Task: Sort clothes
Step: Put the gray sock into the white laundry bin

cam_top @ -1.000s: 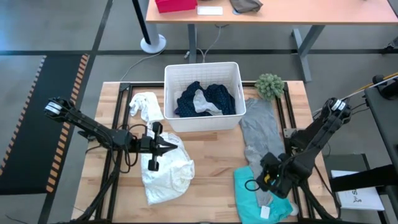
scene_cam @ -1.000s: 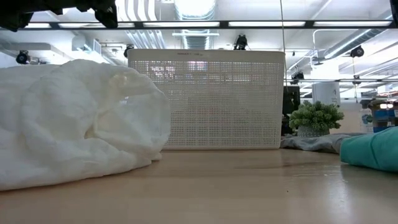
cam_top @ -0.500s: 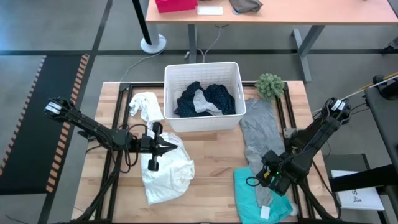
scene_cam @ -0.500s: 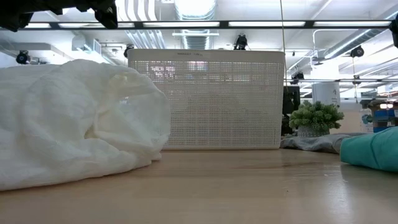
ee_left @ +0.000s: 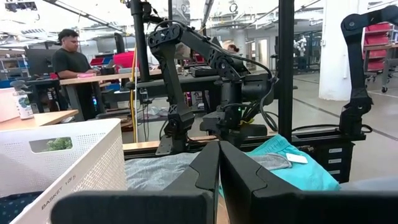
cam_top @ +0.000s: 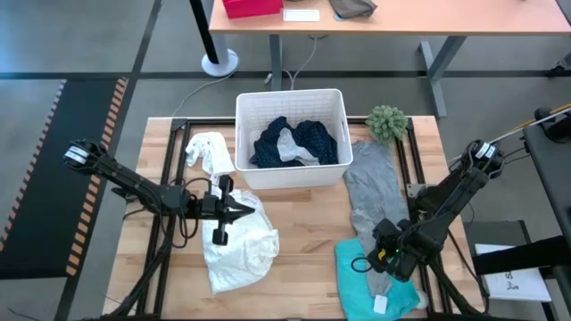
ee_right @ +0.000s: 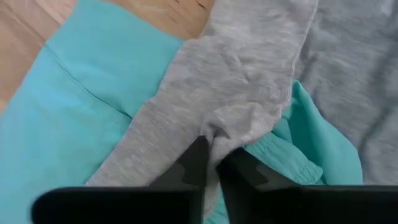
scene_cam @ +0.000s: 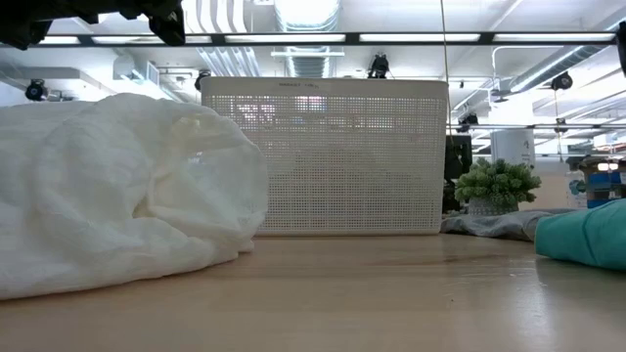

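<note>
1. Wooden tabletop (cam_top: 303,234) on a black frame is carrying everything; the white slatted basket (cam_top: 290,138) is sitting at the far middle with navy dotted clothes (cam_top: 303,141) already lying inside.
2. Right gripper (cam_top: 380,243) is sitting low over the near-right pile, fingers pressed nearly together and pinching a raised fold of the grey tee (ee_right: 242,106).
3. Grey tee is trailing away from that gripper toward the potted green plant (cam_top: 386,121); the turquoise piece (cam_top: 361,276) is lying directly under and beside the pinch, touching the grey hem.
4. Judgement: the step in hand is lifting the tee clear. Wrist view is showing grey fabric only between the fingers, but turquoise is bunching right against it, so lift slowly and check that it is not riding along.
5. Raise high before travelling; the tee is long and will be dragging over the turquoise piece otherwise.
6. Left gripper (cam_top: 252,209) is hovering over the white shirt (cam_top: 236,241), fingers closed on nothing, waiting. Small white cloth (cam_top: 210,152) is lying beyond it, just beside the basket's wall.
7. Room behind is an open lab: a person working at a desk (ee_left: 70,59), more robot arms, ceiling lights, and an orange table (cam_top: 393,20) past the workbench.
</note>
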`<state>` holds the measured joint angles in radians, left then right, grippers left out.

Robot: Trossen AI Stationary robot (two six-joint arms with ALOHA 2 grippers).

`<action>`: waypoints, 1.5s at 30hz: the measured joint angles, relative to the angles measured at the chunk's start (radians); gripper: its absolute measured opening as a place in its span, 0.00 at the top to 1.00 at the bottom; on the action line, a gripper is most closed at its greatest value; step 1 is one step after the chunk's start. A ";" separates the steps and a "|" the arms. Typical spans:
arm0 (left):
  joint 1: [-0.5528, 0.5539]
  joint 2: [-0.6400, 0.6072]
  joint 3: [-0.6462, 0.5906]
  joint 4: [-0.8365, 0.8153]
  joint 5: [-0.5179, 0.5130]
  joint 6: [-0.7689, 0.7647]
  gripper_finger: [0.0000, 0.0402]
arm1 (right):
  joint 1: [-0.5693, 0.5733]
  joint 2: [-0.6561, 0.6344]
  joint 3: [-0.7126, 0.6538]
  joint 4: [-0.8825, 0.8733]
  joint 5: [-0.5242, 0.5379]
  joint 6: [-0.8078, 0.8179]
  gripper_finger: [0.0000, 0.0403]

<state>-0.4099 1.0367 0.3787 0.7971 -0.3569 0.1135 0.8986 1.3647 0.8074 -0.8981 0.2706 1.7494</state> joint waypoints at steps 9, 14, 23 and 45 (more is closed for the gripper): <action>0.000 0.000 0.000 0.001 0.000 -0.002 1.00 | 0.000 0.000 0.043 0.018 0.094 -0.054 0.99; 0.000 0.000 0.000 0.001 0.000 -0.010 1.00 | 0.000 0.000 0.146 0.018 0.226 -0.172 1.00; 0.000 0.000 0.000 0.003 0.000 -0.017 1.00 | -0.008 0.000 0.381 0.011 0.509 -0.500 1.00; 0.000 0.000 0.000 0.001 0.000 -0.002 1.00 | -0.494 -0.001 0.767 0.216 0.707 -1.471 1.00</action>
<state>-0.4095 1.0367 0.3790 0.7977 -0.3573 0.1111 0.4049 1.3640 1.5742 -0.6823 0.9776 0.2780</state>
